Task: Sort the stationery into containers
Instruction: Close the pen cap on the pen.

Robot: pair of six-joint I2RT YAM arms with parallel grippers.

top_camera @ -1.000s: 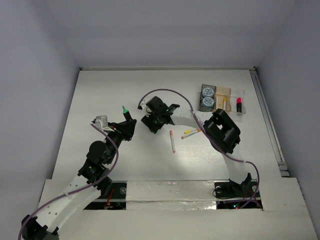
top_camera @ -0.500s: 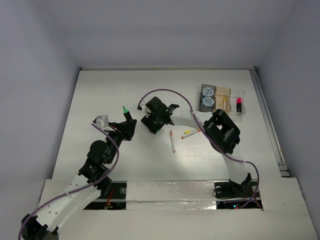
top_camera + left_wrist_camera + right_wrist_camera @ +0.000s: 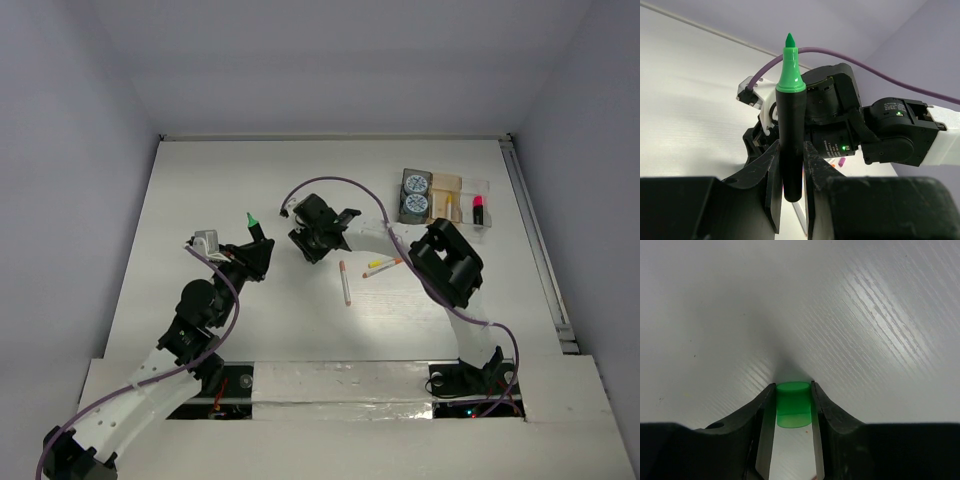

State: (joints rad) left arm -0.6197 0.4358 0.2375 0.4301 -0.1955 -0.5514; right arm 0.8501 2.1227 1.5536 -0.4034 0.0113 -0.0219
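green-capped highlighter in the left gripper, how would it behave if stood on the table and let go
Probably stiff: the green-capped highlighter stands straight though the left gripper pinches only its lower end. Likely tippy if stood on end, being tall and narrow. Laid flat, its round barrel might roll on the smooth table.

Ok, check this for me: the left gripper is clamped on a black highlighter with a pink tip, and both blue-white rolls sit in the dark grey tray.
One thing is wrong: the tip of the black highlighter in the left gripper is green, not pink; the left wrist view shows it. The blue-white rolls do sit in the dark grey tray.
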